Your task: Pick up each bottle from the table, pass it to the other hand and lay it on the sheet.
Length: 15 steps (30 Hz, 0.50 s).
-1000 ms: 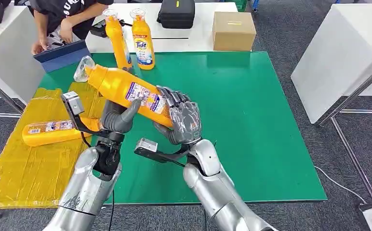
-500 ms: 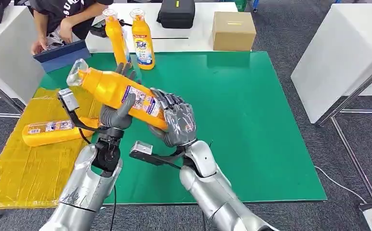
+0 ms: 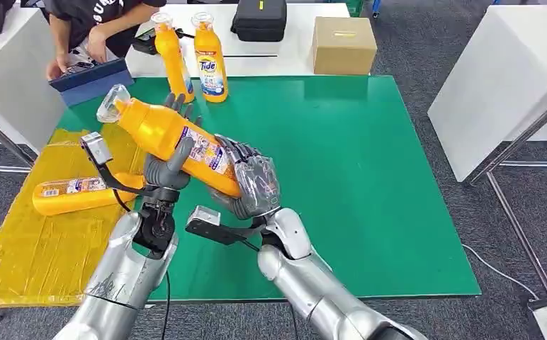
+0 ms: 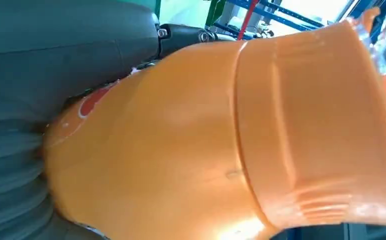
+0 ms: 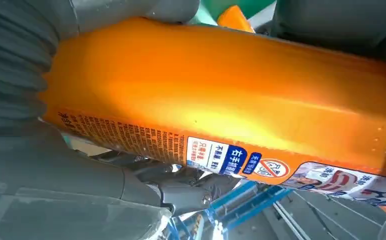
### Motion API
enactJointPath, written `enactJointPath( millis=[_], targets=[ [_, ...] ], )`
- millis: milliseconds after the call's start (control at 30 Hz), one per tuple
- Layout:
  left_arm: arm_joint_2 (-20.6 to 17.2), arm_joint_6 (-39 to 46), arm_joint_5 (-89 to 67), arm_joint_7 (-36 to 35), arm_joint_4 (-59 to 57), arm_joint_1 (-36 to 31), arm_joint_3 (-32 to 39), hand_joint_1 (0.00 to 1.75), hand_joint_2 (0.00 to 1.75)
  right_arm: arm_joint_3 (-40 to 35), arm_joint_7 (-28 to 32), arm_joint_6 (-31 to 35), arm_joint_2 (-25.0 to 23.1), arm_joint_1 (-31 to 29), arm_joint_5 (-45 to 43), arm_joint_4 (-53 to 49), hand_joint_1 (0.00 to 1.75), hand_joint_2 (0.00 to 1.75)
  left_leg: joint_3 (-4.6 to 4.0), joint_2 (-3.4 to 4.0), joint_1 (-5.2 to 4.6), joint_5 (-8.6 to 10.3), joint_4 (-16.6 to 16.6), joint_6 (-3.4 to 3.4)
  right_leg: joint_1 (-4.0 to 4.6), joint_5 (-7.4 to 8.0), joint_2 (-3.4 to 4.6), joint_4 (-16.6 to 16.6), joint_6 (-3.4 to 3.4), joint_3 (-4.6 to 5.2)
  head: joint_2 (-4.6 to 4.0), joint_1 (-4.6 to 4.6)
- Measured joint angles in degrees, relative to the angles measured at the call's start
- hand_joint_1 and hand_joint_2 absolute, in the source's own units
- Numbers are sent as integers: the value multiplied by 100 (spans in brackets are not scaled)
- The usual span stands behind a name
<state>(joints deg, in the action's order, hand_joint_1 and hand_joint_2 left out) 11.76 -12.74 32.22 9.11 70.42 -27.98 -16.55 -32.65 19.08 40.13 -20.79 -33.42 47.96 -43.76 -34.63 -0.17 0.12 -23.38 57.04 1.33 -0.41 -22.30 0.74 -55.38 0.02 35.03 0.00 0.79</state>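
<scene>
Orange bottle (image 3: 175,142) held tilted above green table (image 3: 370,177), clear cap toward far left. Base end gripped by right hand (image 3: 251,185); left hand (image 3: 166,170) open around middle, fingers straight behind. Glossy plastic body, ribbed shoulder seen in left wrist view; printed label with blue blocks seen in right wrist view. Second bottle (image 3: 79,193) laid flat on crinkled yellow sheet (image 3: 37,248). Two bottles (image 3: 193,60) stood upright at table's far edge.

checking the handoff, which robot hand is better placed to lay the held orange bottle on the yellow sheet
Left robot hand: it is already open around the orange plastic bottle mid-body and sits nearest the yellow plastic sheet; the right robot hand is farther off.
</scene>
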Motion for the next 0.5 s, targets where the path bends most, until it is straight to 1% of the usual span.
enactJointPath(
  millis=[33, 67, 233, 300, 500],
  targets=[
    [-2, 2, 4, 0, 0, 0, 4, 152, 175, -59, -4, -2, 0, -22, -71, 31, 175, 175, 0, 1, 0, 0, 0, 0, 0, 0, 0, 0, 0, 0, 0, 0],
    [-7, 4, 11, 0, 0, 0, 11, 175, 175, -118, -24, -2, 0, -40, -156, 53, 173, 175, 0, 1, 0, 0, 0, 0, 0, 0, 1, 0, 0, 0, 0, -2],
    [-26, 15, 15, 70, 0, 6, 35, 175, 175, -420, -205, -4, 20, -130, -324, 118, 175, 175, 1, 1, 0, 0, 0, 0, 0, 0, 0, 0, 0, 0, 0, -2],
    [-31, 15, 15, 85, 0, 12, 37, 175, 175, -483, -219, -4, 39, -164, -337, 133, 173, 175, 1, 1, 0, 0, 0, 0, 0, 0, 0, 0, 0, 0, 0, -2],
    [-31, 15, 15, 92, 4, 28, 68, 175, 175, -560, -219, -4, 52, -221, -376, 186, 175, 175, 1, 1, 0, 0, 0, 0, 0, 0, 0, 0, 0, 0, 0, 0]
  ],
)
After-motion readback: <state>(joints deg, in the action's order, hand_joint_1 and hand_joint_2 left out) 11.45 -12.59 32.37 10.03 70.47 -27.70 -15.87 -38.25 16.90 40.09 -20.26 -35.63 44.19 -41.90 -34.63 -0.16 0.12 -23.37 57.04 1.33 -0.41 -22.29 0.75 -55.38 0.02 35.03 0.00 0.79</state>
